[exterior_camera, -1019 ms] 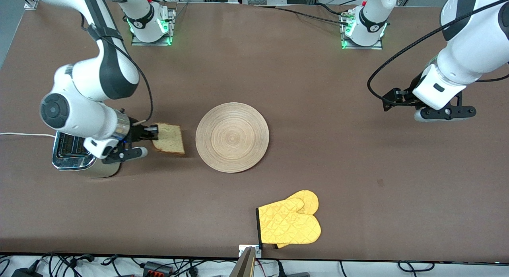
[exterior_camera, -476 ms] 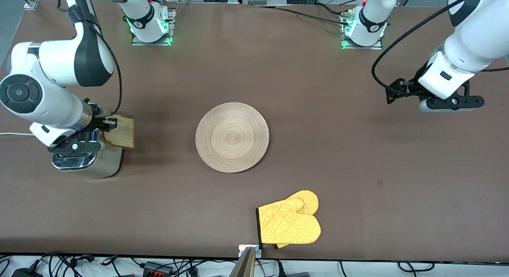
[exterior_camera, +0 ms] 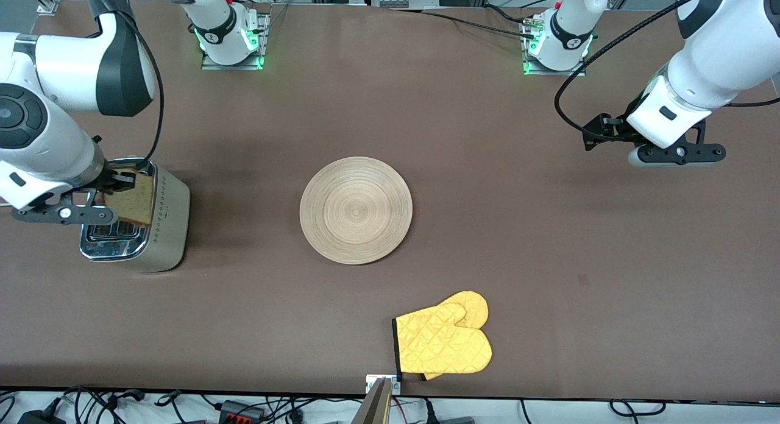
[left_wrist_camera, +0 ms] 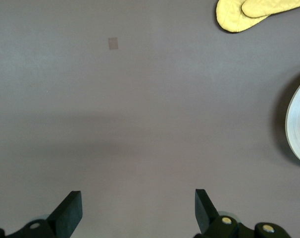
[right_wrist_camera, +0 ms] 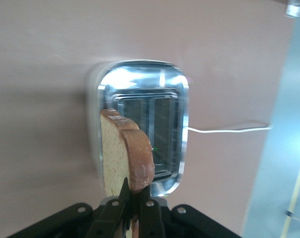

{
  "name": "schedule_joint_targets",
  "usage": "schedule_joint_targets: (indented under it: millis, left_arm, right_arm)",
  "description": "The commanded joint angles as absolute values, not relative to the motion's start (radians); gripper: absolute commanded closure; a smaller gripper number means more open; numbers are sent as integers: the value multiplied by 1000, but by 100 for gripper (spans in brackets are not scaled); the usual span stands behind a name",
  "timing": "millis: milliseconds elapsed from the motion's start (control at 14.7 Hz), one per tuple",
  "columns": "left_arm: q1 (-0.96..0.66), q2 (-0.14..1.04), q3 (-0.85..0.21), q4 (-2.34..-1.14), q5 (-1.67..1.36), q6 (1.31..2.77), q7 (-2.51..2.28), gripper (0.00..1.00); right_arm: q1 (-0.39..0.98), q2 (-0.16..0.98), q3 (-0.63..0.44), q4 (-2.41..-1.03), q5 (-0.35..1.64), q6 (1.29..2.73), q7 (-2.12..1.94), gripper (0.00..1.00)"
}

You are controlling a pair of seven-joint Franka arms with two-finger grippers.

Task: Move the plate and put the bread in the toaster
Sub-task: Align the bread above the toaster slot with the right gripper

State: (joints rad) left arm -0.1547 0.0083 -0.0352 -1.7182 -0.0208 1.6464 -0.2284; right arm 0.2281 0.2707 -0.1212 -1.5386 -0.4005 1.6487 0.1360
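**Bread poised above the toaster**

Right gripper [exterior_camera: 119,183] pinches the bread slice [exterior_camera: 135,198] over the silver toaster [exterior_camera: 167,229]; it should square the slice with a slot first. Left gripper [left_wrist_camera: 137,210] waits, fingers wide apart, empty, well away from the wooden plate [exterior_camera: 356,210]

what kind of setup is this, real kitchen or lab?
Likely a robotics lab bench staged as a kitchen: arms bolted to a bare brown table, loose cables along its edge, and props only: shiny silver two-slot toaster, round light-wood plate, yellow quilted oven mitt.
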Motion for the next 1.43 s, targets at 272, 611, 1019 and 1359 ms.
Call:
schedule_joint_targets:
  millis: [272,611,1019,1359]
  left_arm:
    - [-155,12,-29,-1672,-21,1597,-213,0]
    - [-156,11,-29,-1672,-21,1588,-215,0]
    - [-163,11,-41,-1667,-21,1591,-225,0]
    - [-163,11,-41,-1667,-21,1589,-225,0]
  right_arm:
    - [190,296,-121,-1554,-457,1663,118,100]
    - [190,296,-120,-1594,-457,1698,118,100]
    - [195,302,-120,-1597,-457,1710,118,100]
    - [187,316,-120,-1595,-457,1758,117,100]
